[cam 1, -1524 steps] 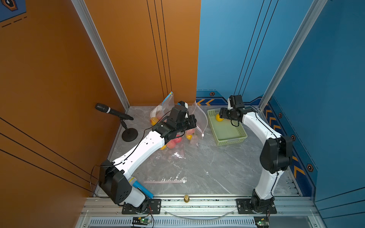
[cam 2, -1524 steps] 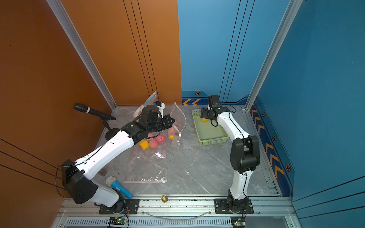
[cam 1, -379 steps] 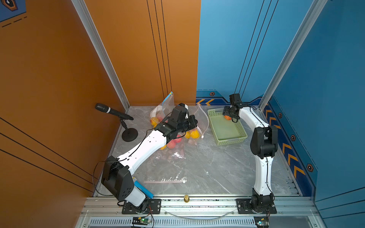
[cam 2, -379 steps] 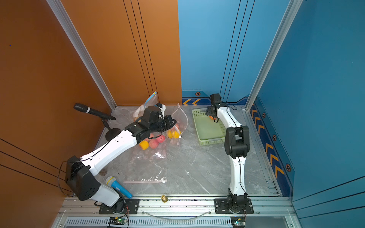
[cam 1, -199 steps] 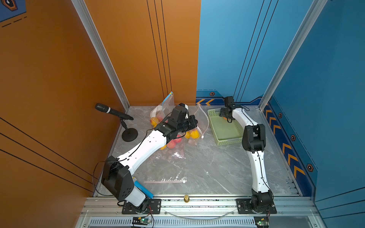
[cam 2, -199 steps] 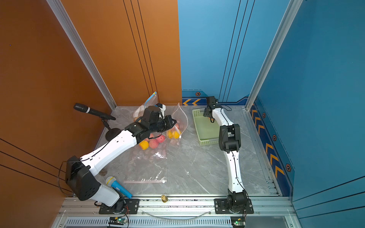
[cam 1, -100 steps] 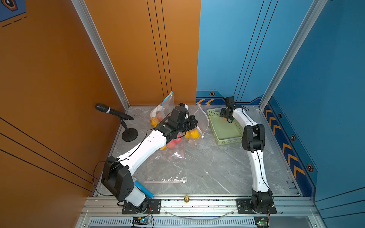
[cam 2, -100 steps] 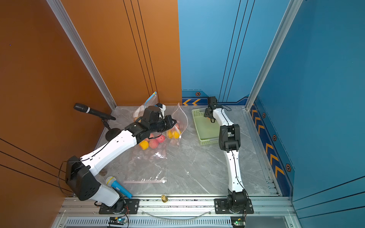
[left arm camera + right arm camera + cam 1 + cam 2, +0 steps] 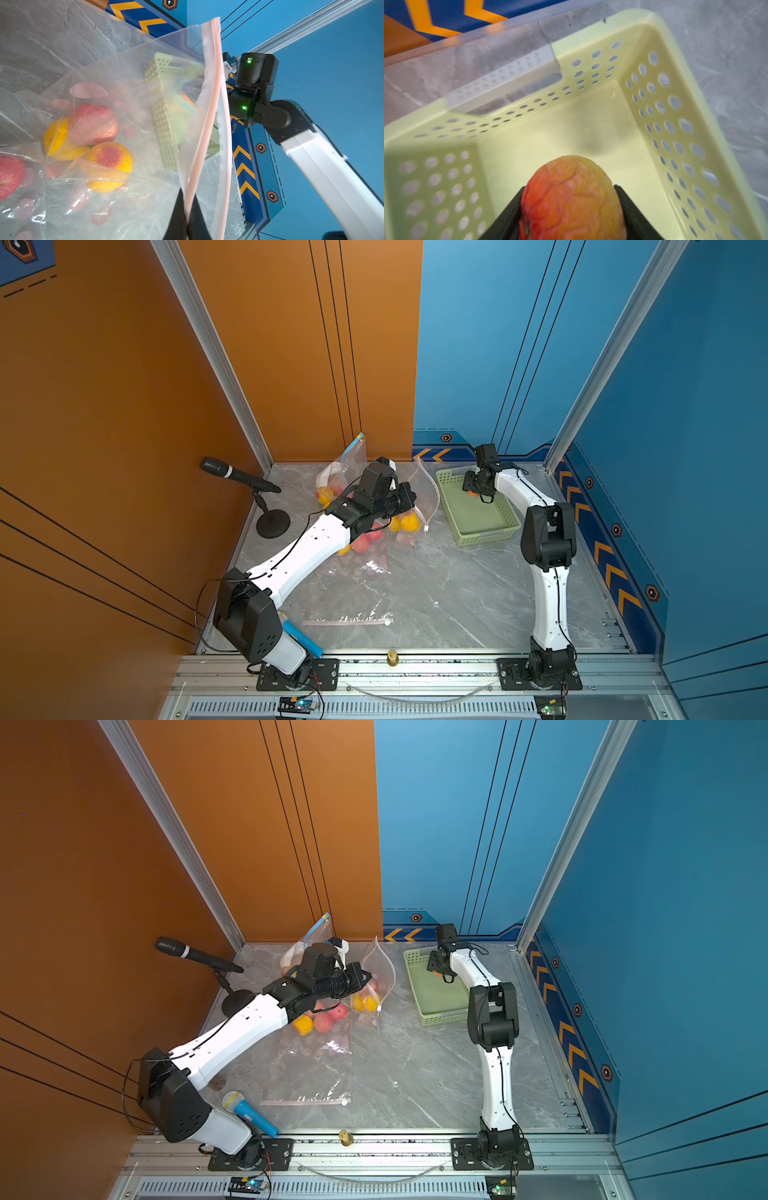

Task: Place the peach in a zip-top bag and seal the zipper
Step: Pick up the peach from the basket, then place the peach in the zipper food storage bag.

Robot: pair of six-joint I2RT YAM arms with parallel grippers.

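Observation:
In the right wrist view, my right gripper [image 9: 569, 188] is shut on the peach [image 9: 571, 207], a wrinkled orange-red fruit, with a black finger on each side. It hangs just above the floor of the pale green basket [image 9: 675, 124]. In both top views this gripper [image 9: 473, 489] [image 9: 436, 968] is at the basket's far end. My left gripper [image 9: 188, 199] is shut on the pink zipper rim of a clear zip-top bag [image 9: 145, 93]. The bag stands upright with its mouth gaping toward the basket [image 9: 478, 526], and fruit [image 9: 108, 164] lies inside it.
A microphone on a stand [image 9: 237, 475] is at the far left and a blue microphone [image 9: 249, 1112] lies by the left arm's base. More bags with fruit [image 9: 361, 539] lie under the left arm. A flat bag [image 9: 345, 618] is near the front rail.
The right jaws have narrowed onto the peach at the basket's far end. The left arm and its bag have stayed still.

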